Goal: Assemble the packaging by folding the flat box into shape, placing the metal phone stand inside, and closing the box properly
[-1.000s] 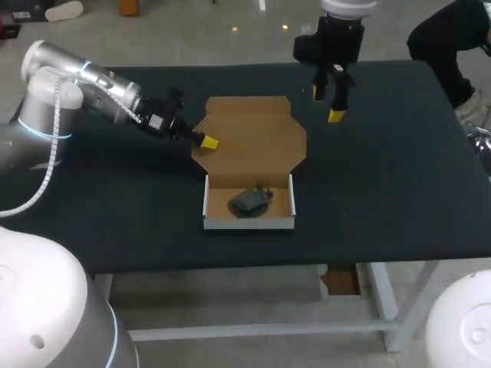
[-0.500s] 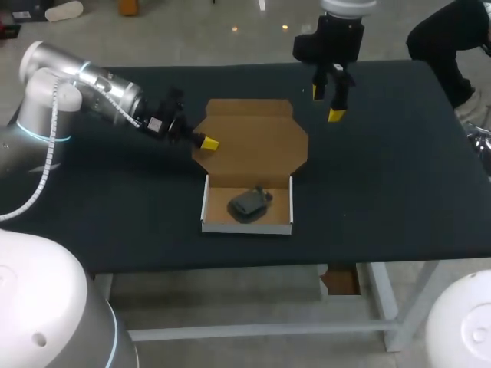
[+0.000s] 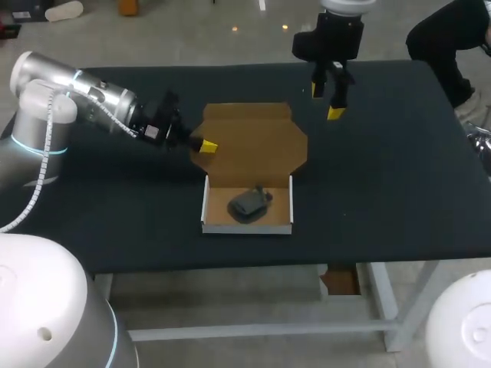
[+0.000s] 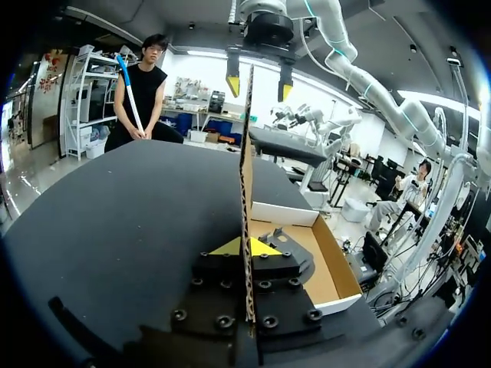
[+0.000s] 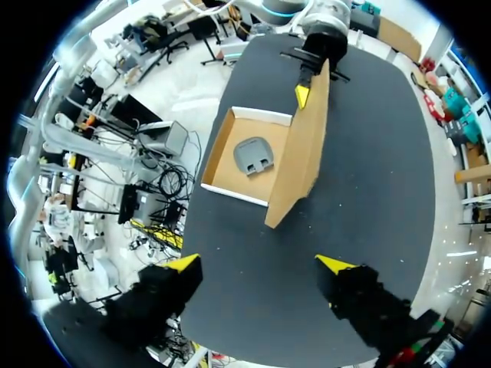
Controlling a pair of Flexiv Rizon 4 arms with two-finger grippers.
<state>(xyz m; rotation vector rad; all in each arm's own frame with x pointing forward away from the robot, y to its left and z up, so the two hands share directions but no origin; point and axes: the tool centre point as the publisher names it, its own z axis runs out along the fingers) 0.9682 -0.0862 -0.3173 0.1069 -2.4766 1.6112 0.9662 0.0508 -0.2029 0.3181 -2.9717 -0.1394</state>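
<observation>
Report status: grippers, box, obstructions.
Left gripper shut on lid, raised. Right gripper open, beyond lid. Phone stand in box. Nothing blocking.

Even, fairly bright light is thrown from overhead. Only faint shadow is cast by the cardboard box [image 3: 247,224] on the black table [image 3: 383,169]; a sheen is seen on the left arm [image 3: 92,84].

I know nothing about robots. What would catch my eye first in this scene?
Probably the brown cardboard box in the middle of the black table: its lid stands raised, pinched at one edge by the left gripper, and a dark metal phone stand lies inside. The right gripper hangs open above the table's far side, beyond the lid, holding nothing.
</observation>
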